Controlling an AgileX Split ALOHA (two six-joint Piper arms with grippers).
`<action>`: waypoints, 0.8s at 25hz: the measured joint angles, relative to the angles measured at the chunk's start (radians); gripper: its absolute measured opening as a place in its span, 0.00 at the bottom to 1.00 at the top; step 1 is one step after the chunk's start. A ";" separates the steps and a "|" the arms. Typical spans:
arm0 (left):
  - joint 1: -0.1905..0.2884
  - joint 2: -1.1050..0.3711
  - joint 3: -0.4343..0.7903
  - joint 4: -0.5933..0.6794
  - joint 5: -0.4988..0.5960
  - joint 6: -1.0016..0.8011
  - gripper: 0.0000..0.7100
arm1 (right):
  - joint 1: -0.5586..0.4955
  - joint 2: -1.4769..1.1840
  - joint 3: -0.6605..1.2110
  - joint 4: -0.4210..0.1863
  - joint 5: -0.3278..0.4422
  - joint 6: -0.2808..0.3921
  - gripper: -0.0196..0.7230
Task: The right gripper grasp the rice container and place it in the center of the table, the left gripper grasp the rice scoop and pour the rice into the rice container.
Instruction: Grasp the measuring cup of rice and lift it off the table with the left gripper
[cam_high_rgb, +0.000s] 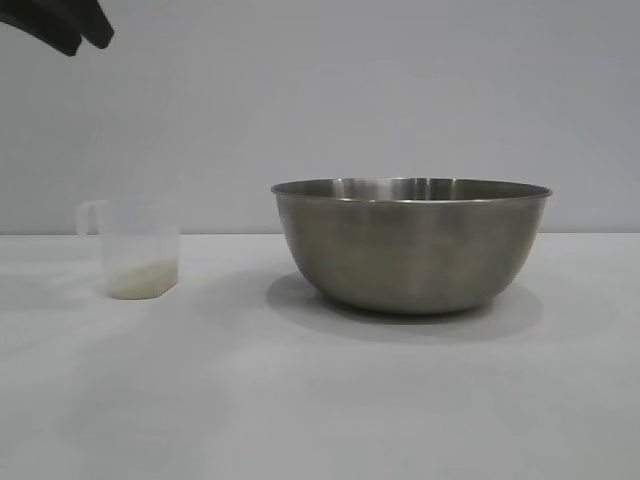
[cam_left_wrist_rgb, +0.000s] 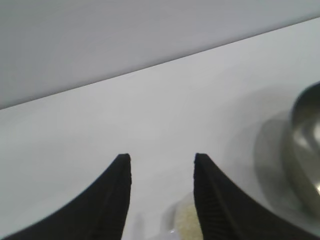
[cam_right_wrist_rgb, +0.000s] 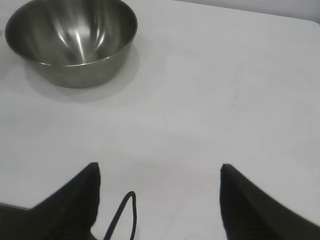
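Left hand spread above rice scoop, right hand spread

Soft even light, faint shadows, blurry wrist views

left gripper: two black fingers, wide at the base and curving to thin tips; the inner sides have small ridges
right gripper: two black fingers, smooth and pointed like fins
cable: a thin black loop beside one right finger
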 joint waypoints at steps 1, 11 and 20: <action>-0.015 0.000 0.024 0.021 -0.042 -0.026 0.39 | 0.000 0.000 0.000 0.000 0.000 0.000 0.61; -0.035 0.000 0.367 0.344 -0.522 -0.332 0.39 | 0.000 0.000 0.000 0.000 0.000 0.000 0.61; 0.014 0.030 0.591 0.398 -0.846 -0.379 0.63 | 0.000 0.000 0.000 0.000 0.000 0.000 0.61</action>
